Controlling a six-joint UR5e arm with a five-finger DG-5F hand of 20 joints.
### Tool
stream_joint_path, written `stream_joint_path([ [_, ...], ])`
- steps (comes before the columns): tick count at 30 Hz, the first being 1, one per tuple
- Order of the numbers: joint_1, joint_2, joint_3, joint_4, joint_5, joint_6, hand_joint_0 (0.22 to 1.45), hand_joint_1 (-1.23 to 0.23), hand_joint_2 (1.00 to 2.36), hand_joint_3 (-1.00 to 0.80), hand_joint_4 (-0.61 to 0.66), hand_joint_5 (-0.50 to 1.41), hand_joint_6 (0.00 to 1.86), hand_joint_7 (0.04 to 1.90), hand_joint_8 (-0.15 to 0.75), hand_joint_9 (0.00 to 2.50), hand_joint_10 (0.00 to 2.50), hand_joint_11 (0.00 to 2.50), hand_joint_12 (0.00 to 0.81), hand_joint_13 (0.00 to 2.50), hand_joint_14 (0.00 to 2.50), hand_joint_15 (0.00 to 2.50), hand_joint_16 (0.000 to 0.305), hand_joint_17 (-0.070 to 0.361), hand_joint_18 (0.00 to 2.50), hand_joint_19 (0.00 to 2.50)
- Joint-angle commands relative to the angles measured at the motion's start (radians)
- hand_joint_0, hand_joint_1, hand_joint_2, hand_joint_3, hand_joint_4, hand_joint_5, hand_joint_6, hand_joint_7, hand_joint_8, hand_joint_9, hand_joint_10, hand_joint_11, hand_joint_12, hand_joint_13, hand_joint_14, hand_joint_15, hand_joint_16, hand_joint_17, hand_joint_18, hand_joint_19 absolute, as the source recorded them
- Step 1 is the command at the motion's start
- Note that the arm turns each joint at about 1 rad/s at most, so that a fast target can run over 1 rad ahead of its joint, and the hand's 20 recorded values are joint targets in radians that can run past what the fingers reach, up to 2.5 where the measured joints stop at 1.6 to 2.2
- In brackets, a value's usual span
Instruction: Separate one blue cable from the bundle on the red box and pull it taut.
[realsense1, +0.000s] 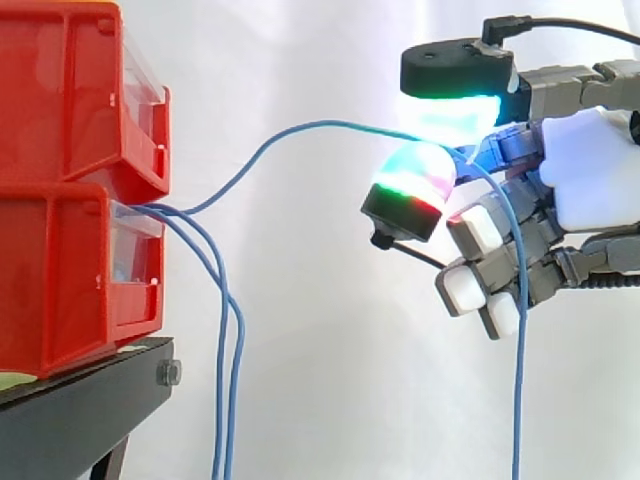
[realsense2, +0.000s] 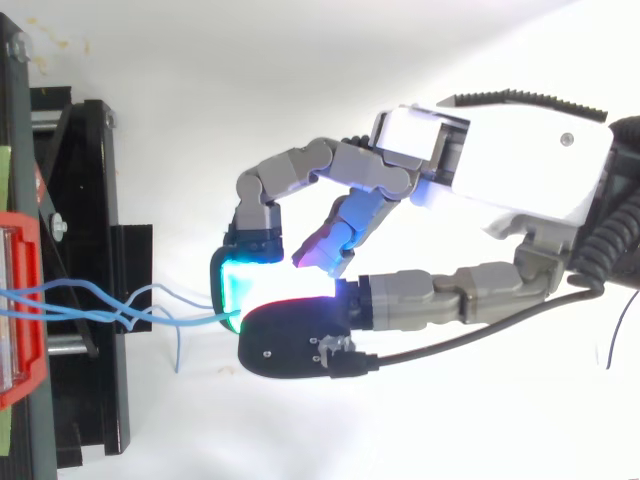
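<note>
One thin blue cable (realsense1: 320, 123) ran from the front of the lower red plastic box (realsense1: 60, 280) up and across in a shallow arc to the robot hand (realsense1: 590, 170), which lay well off to the box's open side, rightward in the side view. Its long axis pointed about level from box to hand, yet it bowed rather than ran straight, so I judged it slack. Past the pinch its free end dropped straight down in front of the curled lower fingers (realsense1: 467, 290). The robot hand was closed on this cable, nipping it between glowing pads (realsense1: 412, 180); from above, the thin blue cable (realsense2: 215, 317) met them at their seam. Two other blue cables (realsense1: 220, 400) hung from the same box mouth, down beside the black metal stand (realsense1: 90, 400), apart from the held one. Tightening it looked to call for a pull straight away from the box, along the cable's own line.
</note>
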Motion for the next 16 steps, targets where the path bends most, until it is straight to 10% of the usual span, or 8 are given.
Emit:
stream_joint_path([
  [1, 0.001, 0.0, 0.0, 0.0, 0.0, 0.0, 0.57, -0.7, 1.02, 0.22, 0.11, -0.13, 0.83, 1.2, 0.401, 1.19, 0.02, 0.58, 0.428, 1.02, 0.01, 0.45, 0.073, 0.164, 0.88, 0.62],
  [16, -0.001, 0.0, 0.0, 0.0, 0.0, 0.0, 0.57, -0.7, 1.02, 0.21, 0.12, -0.13, 0.83, 1.2, 0.403, 1.2, 0.02, 0.59, 0.427, 1.02, 0.01, 0.44, 0.073, 0.164, 0.88, 0.62],
])
